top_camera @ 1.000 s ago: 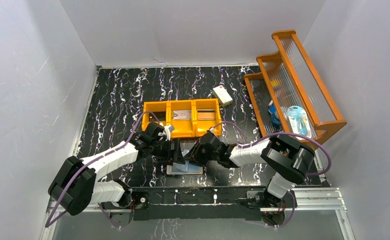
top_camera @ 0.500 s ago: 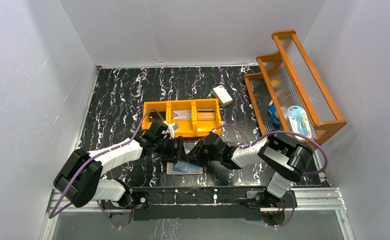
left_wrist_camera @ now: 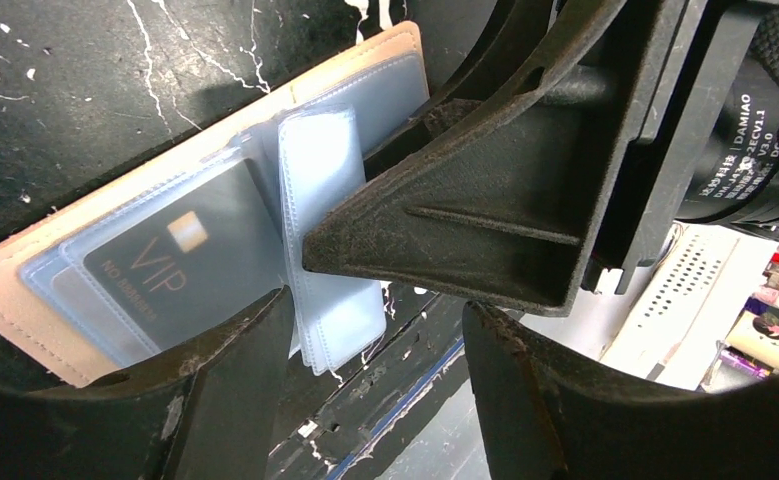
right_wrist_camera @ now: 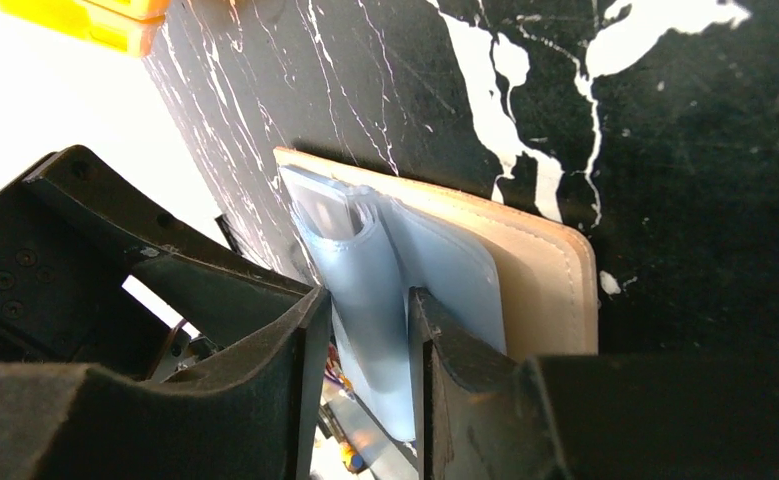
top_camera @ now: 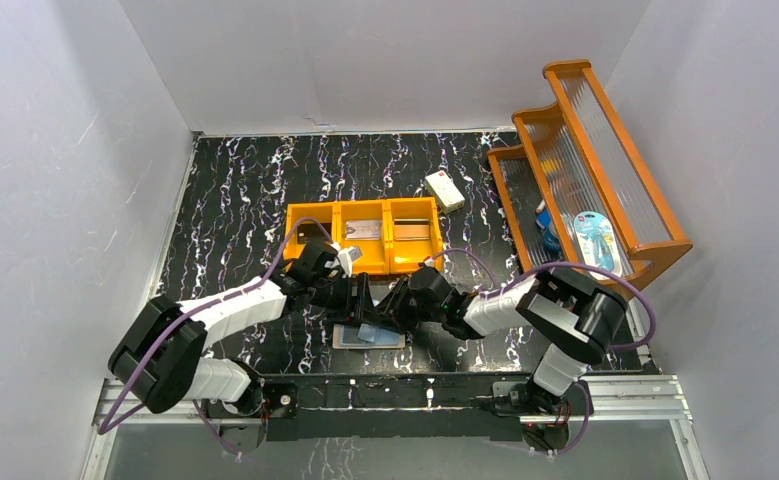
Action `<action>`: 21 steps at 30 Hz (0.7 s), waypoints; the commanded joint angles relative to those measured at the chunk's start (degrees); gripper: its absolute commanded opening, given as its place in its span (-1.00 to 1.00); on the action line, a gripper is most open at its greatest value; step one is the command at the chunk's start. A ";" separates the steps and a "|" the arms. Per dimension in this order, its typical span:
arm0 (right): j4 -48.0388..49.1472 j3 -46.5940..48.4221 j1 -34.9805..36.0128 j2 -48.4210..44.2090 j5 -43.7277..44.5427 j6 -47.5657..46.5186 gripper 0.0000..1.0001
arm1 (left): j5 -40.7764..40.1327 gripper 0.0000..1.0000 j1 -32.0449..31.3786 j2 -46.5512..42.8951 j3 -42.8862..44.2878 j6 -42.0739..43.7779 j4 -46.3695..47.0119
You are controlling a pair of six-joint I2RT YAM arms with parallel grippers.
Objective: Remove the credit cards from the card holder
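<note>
black "vip" card (left_wrist_camera: 155, 262) sits in the card holder (left_wrist_camera: 25, 300); right gripper (right_wrist_camera: 365, 330) pinches its blue sleeves (right_wrist_camera: 370, 290), left gripper (left_wrist_camera: 375, 370) spread.

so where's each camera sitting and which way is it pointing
top external: fixed high behind the arms, looking down at the table; both arms, bases nearest.
left wrist: on the left arm, facing down at the open card holder and its VIP card; own fingers low, right gripper's finger opposite.
right wrist: on the right arm, looking along the card holder; own fingers pinch a clear sleeve.
Shared: the holder.
</note>
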 commanded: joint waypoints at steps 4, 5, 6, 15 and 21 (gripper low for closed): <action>-6.60 -1.34 -0.18 -3.70 0.38 -4.75 0.03 | 2.28 0.11 -0.30 -0.83 -0.68 -1.46 2.09; -6.64 -1.20 -0.17 -4.36 0.29 -5.18 0.07 | 2.46 0.09 -0.30 -0.74 -0.64 -1.48 2.16; -6.83 -0.97 -0.19 -5.10 0.33 -5.64 0.11 | 2.47 0.07 -0.30 -0.71 -0.63 -1.49 2.30; -23.25 4.40 -0.22 -11.61 7.47 -8.16 0.27 | 3.34 -0.10 -0.97 0.72 0.56 -1.74 2.79; -28.45 4.84 -0.18 -17.30 12.21 -8.81 0.33 | 3.66 -0.15 -3.76 4.28 3.51 -1.98 3.51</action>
